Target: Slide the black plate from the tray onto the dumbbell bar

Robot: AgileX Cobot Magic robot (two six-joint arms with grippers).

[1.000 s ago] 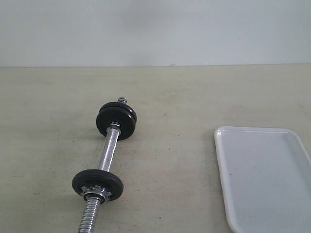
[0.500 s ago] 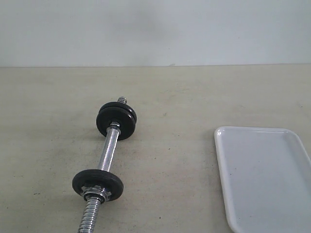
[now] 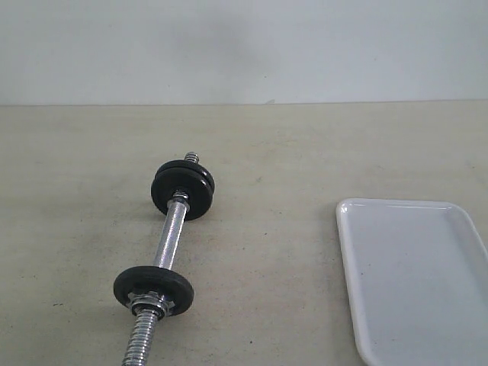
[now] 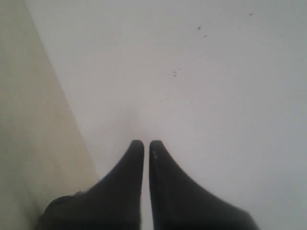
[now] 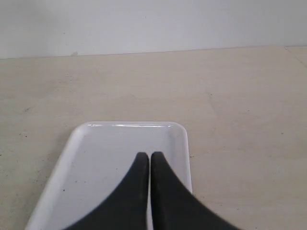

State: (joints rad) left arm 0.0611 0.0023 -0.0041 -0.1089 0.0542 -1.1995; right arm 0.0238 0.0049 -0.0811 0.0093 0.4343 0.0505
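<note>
The job looks finished: the tray [image 3: 347, 252] shows no disc, the black plate [image 3: 153, 287] sits on the dumbbell bar [image 3: 169, 236], and the left tool [image 4: 146, 143] and right tool [image 5: 147, 155] are pressed together, empty.

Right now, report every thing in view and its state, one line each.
Dumbbell bar: lying flat on the table, not held.
Near black disc: on the bar, upright, nut against it.
Far black discs: on the bar, upright, pressed together.
Tray: flat on the table, no disc on the part in view.
Left gripper: shut, empty.
Right gripper: shut, empty, over the tray.
</note>
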